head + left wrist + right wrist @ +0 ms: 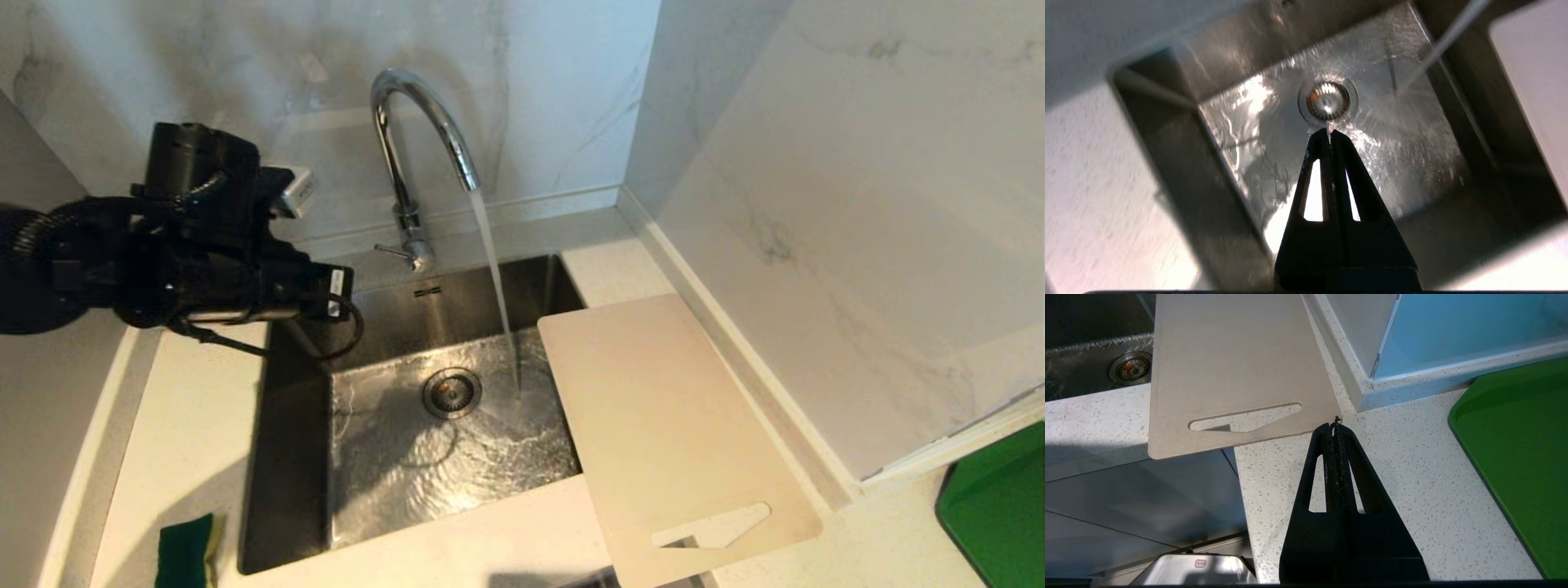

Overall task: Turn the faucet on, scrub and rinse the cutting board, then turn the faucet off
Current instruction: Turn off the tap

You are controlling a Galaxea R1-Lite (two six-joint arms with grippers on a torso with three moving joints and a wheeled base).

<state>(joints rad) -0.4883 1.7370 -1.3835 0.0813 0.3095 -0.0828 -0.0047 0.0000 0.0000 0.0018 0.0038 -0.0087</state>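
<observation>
The left gripper (1329,132) hangs over the steel sink (294,457) with its fingers pressed together and empty, and the right gripper (1335,424), equally closed and empty, sits above the speckled worktop (1412,490) just beside the cutting board (661,416). With water already streaming from the arched chrome faucet (416,122), the scrub likely comes next: fetch the green sponge (186,551) at the sink's near-left corner. The thin, smooth off-white board overhangs the basin's right edge, so press gently or it may tip.
</observation>
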